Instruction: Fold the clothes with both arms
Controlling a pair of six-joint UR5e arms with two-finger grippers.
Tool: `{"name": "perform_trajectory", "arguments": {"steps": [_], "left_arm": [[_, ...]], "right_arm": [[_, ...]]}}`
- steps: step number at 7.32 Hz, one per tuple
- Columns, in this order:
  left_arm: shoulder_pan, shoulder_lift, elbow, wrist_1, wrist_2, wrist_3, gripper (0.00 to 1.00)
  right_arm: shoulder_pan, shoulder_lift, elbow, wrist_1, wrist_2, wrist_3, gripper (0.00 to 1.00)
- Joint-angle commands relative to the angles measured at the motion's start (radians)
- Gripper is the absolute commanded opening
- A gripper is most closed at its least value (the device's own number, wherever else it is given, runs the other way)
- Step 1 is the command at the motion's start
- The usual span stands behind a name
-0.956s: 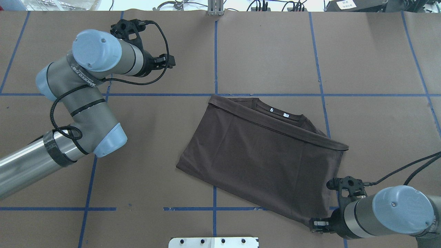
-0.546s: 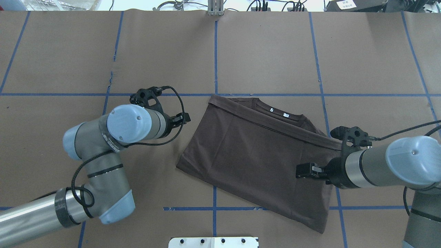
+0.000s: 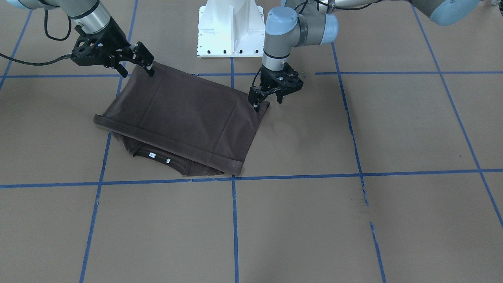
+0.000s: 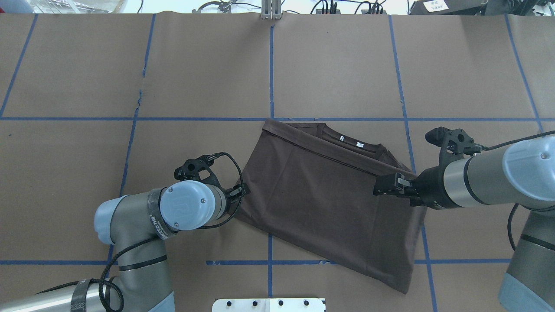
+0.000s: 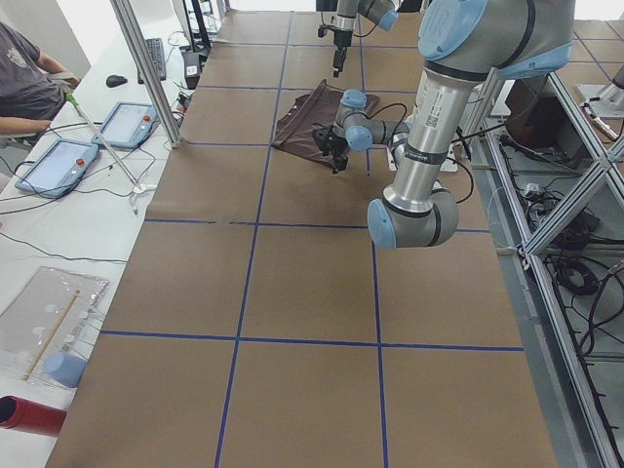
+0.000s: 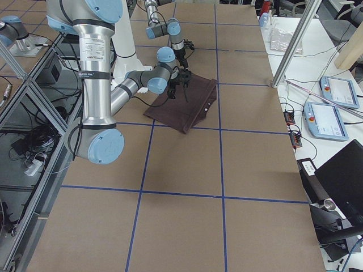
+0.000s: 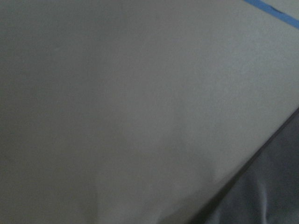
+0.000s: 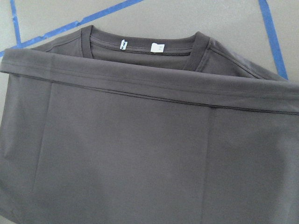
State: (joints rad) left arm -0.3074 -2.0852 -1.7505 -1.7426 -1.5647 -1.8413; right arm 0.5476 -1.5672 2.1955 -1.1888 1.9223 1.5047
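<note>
1. T-shirt (image 4: 321, 199). One dark brown-grey T-shirt lies flat on the worktop (image 4: 347, 65), skewed to the blue tape (image 4: 271, 65) grid. It is folded into a rough four-sided panel. The hem (image 8: 140, 79), a stitched straight band, is folded up across the body and stops just short of the collar (image 8: 202, 46). The collar is a round ribbed band and faces away from the robot. Two small white tags (image 8: 123, 45) sit inside the collar. The fabric is matte and smooth, with faint straight crease lines.

2. Worktop. The surface is covered with brown paper, divided into large squares by the tape.

3. Left tool (image 3: 268, 101). It points down at the T-shirt's corner on the robot's left side, at the end of the folded edge nearest the robot. The jaws are spread wide and hold nothing. One finger (image 3: 256, 104) touches the corner of the cloth; the other is over bare paper just beside the T-shirt.

4. Right tool (image 4: 378, 189). It is over the T-shirt's right-hand edge, near the end of the hem. The jaws are apart and hold nothing. Its wrist view shows the cloth lying flat beneath it.
</note>
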Motion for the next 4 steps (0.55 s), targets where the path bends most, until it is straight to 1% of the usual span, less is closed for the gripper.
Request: {"name": "perform_trajectory", "arguments": {"steps": [1, 3, 4], "left_arm": [[0.011, -0.006, 0.0, 0.003, 0.005, -0.016, 0.92], [0.016, -0.007, 0.0, 0.003, 0.005, -0.036, 0.37], [0.022, -0.006, 0.0, 0.003, 0.005, -0.039, 0.28]], "right_arm": [[0.011, 0.001, -0.005, 0.0, 0.001, 0.0, 1.0], [0.015, 0.003, -0.005, 0.0, 0.003, 0.0, 1.0], [0.015, 0.003, -0.005, 0.0, 0.003, 0.0, 1.0]]}}
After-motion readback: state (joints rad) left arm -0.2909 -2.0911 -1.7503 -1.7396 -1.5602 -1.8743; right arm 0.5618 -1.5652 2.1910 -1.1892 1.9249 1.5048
